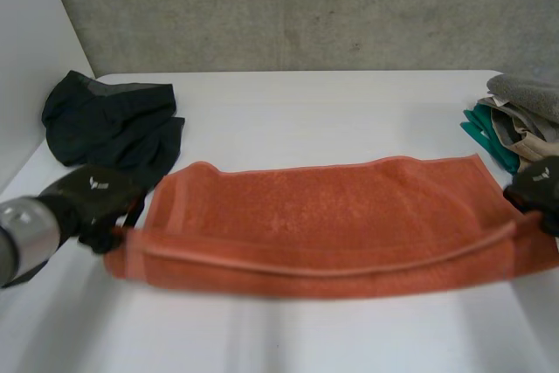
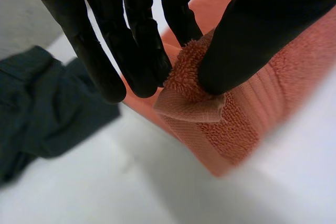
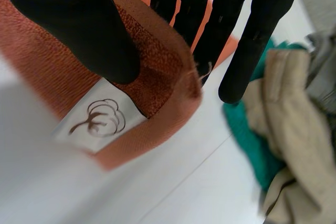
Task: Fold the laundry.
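Note:
An orange towel (image 1: 332,224) lies stretched across the table, folded lengthwise, its near edge lifted a little. My left hand (image 1: 92,203) holds the towel's near left corner. In the left wrist view the thumb (image 2: 252,40) pinches that corner (image 2: 189,87) against the fingers. My right hand (image 1: 537,189) is at the towel's right end. In the right wrist view its thumb (image 3: 79,30) presses the towel's corner (image 3: 157,72) against the fingers, and a white label (image 3: 100,119) shows under the raised cloth.
A dark green garment (image 1: 109,124) lies crumpled at the back left, close to my left hand. A pile of teal, beige and grey laundry (image 1: 515,120) sits at the right edge, just behind my right hand. A grey wall runs behind the white table (image 1: 306,102).

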Action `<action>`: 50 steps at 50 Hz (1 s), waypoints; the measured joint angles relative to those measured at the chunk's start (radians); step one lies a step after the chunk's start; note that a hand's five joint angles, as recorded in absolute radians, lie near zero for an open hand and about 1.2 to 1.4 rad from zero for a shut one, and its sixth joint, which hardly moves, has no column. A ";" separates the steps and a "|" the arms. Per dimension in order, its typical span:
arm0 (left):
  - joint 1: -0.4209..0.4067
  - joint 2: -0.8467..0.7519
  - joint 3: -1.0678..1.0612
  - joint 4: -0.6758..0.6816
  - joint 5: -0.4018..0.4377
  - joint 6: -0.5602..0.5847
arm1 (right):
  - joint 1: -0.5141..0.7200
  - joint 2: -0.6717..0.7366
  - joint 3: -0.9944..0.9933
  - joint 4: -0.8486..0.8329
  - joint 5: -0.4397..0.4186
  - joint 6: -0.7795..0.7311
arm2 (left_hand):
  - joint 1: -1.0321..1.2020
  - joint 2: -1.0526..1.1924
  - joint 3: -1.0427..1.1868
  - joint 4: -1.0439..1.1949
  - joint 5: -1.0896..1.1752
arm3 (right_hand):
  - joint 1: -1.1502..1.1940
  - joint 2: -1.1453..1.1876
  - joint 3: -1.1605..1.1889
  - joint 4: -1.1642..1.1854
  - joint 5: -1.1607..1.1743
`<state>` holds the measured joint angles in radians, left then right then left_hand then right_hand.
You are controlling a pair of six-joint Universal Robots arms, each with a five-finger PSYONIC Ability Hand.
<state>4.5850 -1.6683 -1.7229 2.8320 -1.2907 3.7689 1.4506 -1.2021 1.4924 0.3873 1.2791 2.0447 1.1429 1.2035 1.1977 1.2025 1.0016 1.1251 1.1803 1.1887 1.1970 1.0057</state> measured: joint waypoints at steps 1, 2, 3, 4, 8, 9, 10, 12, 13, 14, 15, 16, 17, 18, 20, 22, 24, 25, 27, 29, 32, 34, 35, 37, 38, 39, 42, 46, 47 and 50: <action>-0.006 -0.013 0.011 0.017 -0.006 -0.010 | 0.008 0.010 -0.011 -0.015 0.002 0.015 | 0.000 0.000 0.000 0.000 0.000 | 0.000 0.000 0.000 0.000 0.000; -0.018 -0.043 0.034 0.052 -0.018 -0.031 | 0.020 0.027 -0.029 -0.040 0.005 0.038 | 0.000 0.000 0.000 0.000 0.000 | 0.000 0.000 0.000 0.000 0.000; -0.028 -0.070 0.059 0.088 -0.028 -0.047 | 0.032 0.044 -0.049 -0.068 0.008 0.061 | 0.000 0.000 0.000 0.000 0.000 | 0.000 0.000 0.000 0.000 0.000; -0.039 -0.104 0.095 0.135 -0.038 -0.064 | 0.049 0.067 -0.079 -0.111 0.013 0.091 | 0.000 0.000 0.000 0.000 0.000 | 0.000 0.000 0.000 0.000 0.000; -0.059 -0.199 0.226 0.278 -0.054 -0.094 | 0.098 0.122 -0.175 -0.241 0.032 0.169 | 0.000 0.000 0.000 0.000 0.000 | 0.000 0.000 0.000 0.000 0.000; -0.060 -0.227 0.289 0.329 -0.057 -0.102 | 0.114 0.134 -0.217 -0.290 0.043 0.197 | 0.000 0.000 0.000 0.000 0.000 | 0.000 0.000 0.002 0.000 0.000; -0.060 -0.241 0.329 0.358 -0.059 -0.107 | 0.122 0.138 -0.244 -0.320 0.050 0.215 | 0.000 0.000 0.000 0.000 0.000 | 0.000 0.001 0.003 0.000 0.000; -0.057 -0.269 0.423 0.421 -0.064 -0.123 | 0.144 0.148 -0.320 -0.405 0.072 0.270 | 0.000 0.000 0.000 0.000 0.000 | 0.000 0.001 0.003 0.000 0.000; -0.053 -0.285 0.495 0.468 -0.069 -0.140 | 0.157 0.148 -0.375 -0.471 0.089 0.315 | 0.000 0.000 0.000 0.000 0.000 | 0.000 0.003 0.004 0.000 0.000; -0.049 -0.295 0.554 0.505 -0.075 -0.159 | 0.166 0.146 -0.419 -0.528 0.104 0.357 | 0.000 0.000 0.000 0.000 0.000 | 0.000 0.003 0.004 0.000 0.000; -0.044 -0.304 0.609 0.540 -0.083 -0.182 | 0.173 0.142 -0.458 -0.584 0.116 0.400 | 0.000 0.000 0.000 0.000 0.000 | 0.000 0.003 0.004 0.000 0.000; -0.040 -0.309 0.646 0.564 -0.090 -0.202 | 0.178 0.137 -0.485 -0.632 0.126 0.437 | 0.000 0.000 0.000 0.000 0.000 | 0.000 0.003 0.004 0.000 0.000; -0.036 -0.313 0.686 0.589 -0.099 -0.227 | 0.182 0.132 -0.508 -0.679 0.134 0.475 | 0.000 0.000 0.000 0.000 0.000 | 0.000 0.003 0.004 0.000 0.000; -0.031 -0.317 0.727 0.615 -0.111 -0.259 | 0.186 0.124 -0.531 -0.733 0.141 0.519 | 0.000 0.000 0.000 0.000 0.000 | 0.000 0.003 0.004 0.000 0.000; -0.023 -0.322 0.786 0.646 -0.131 -0.319 | 0.191 0.112 -0.557 -0.808 0.147 0.584 | 0.000 0.000 0.000 0.000 0.000 | 0.000 0.003 0.004 0.000 0.000; -0.017 -0.326 0.825 0.659 -0.143 -0.373 | 0.196 0.103 -0.572 -0.858 0.145 0.636 | 0.000 0.000 0.000 0.000 0.000 | 0.000 0.003 0.004 0.000 0.000; -0.014 -0.329 0.839 0.658 -0.145 -0.400 | 0.200 0.100 -0.575 -0.870 0.139 0.657 | 0.000 0.000 0.000 0.000 0.000 | 0.000 0.003 0.004 0.000 0.002; -0.011 -0.332 0.844 0.652 -0.145 -0.417 | 0.204 0.100 -0.574 -0.869 0.133 0.668 | 0.000 0.000 0.000 0.000 0.000 | 0.000 0.003 0.004 0.000 0.005; -0.008 -0.337 0.841 0.638 -0.141 -0.433 | 0.210 0.104 -0.571 -0.848 0.122 0.676 | 0.000 0.000 0.000 0.000 0.000 | 0.000 0.003 0.004 0.000 0.005; -0.007 -0.340 0.829 0.629 -0.137 -0.436 | 0.213 0.108 -0.567 -0.828 0.116 0.676 | 0.000 0.000 0.000 0.000 0.000 | 0.000 0.003 0.004 0.000 0.005; -0.004 -0.343 0.781 0.617 -0.128 -0.434 | 0.216 0.124 -0.550 -0.774 0.106 0.668 | 0.000 0.000 0.000 0.000 0.000 | 0.000 0.003 0.004 0.000 0.005; -0.005 -0.343 0.755 0.615 -0.124 -0.431 | 0.216 0.133 -0.539 -0.752 0.102 0.663 | 0.000 0.000 0.000 0.000 0.000 | 0.000 0.003 0.004 0.001 0.004; -0.005 -0.343 0.732 0.614 -0.121 -0.428 | 0.216 0.140 -0.530 -0.737 0.099 0.660 | 0.000 0.000 0.000 0.000 0.000 | 0.000 0.003 0.004 0.001 0.005; -0.006 -0.343 0.692 0.613 -0.112 -0.423 | 0.215 0.151 -0.512 -0.713 0.093 0.652 | 0.000 0.000 0.000 0.000 0.000 | 0.000 0.003 0.004 0.001 0.004; -0.007 -0.343 0.664 0.612 -0.105 -0.419 | 0.215 0.157 -0.499 -0.700 0.089 0.648 | 0.000 0.000 0.000 0.000 0.000 | 0.000 0.003 0.004 0.001 0.005; -0.008 -0.342 0.649 0.612 -0.100 -0.417 | 0.214 0.162 -0.488 -0.688 0.085 0.642 | 0.000 0.000 0.000 0.000 0.000 | 0.000 0.003 0.004 0.001 0.004; -0.011 -0.337 0.559 0.598 -0.072 -0.399 | 0.210 0.176 -0.436 -0.638 0.064 0.613 | 0.000 0.000 0.000 0.000 0.000 | 0.000 0.004 0.004 0.001 0.005; -0.012 -0.321 0.442 0.564 -0.038 -0.368 | 0.199 0.183 -0.368 -0.567 0.040 0.565 | 0.000 0.000 0.000 0.000 0.000 | 0.000 0.003 0.004 0.001 0.005; -0.012 -0.314 0.414 0.553 -0.031 -0.359 | 0.194 0.182 -0.347 -0.544 0.034 0.549 | 0.000 0.000 0.000 0.000 0.000 | 0.000 0.003 0.004 0.001 0.005; -0.006 -0.280 0.310 0.498 -0.011 -0.320 | 0.171 0.167 -0.283 -0.465 0.022 0.496 | 0.000 0.000 0.000 0.000 0.000 | 0.000 0.003 0.004 0.001 0.004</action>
<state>4.5786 -1.9479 -1.4127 3.3301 -1.3018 3.4486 1.6218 -1.0354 1.2096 -0.0781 1.3009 2.5412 1.1429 1.2035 1.1981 1.2028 1.0016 1.1251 1.1837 1.1924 1.1985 1.0101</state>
